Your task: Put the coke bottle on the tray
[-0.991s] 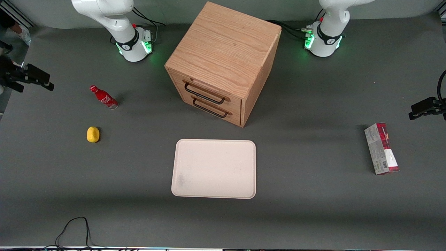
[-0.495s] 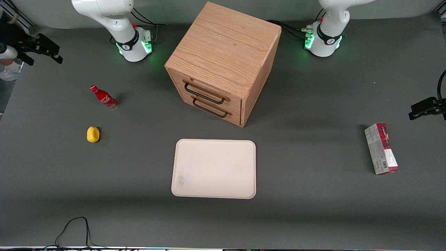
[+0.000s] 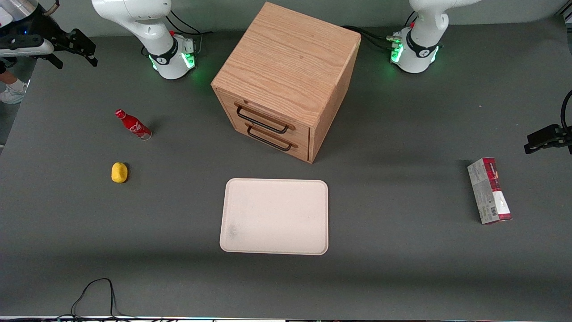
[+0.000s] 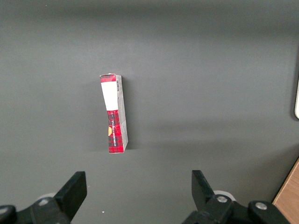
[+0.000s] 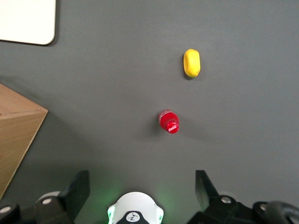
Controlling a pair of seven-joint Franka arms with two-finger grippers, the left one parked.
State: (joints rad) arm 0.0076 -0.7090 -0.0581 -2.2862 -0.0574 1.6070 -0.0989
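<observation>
Desk [image 3: 402, 277] is mostly bare around the tray [image 3: 275, 217], so we have open room. Coke bottle [image 3: 133, 124] stands upright toward the working arm's end, lemon [image 3: 119, 172] nearer the camera. Likely light, slick, tippy; we'd grab mid-body. Gripper [image 3: 73, 44] hangs high, fingers wide, holding nothing.

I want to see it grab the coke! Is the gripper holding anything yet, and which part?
Nothing is held. The gripper is open and empty, high above the table's working-arm end. The coke bottle stands alone on the table, and the tray is bare.
</observation>
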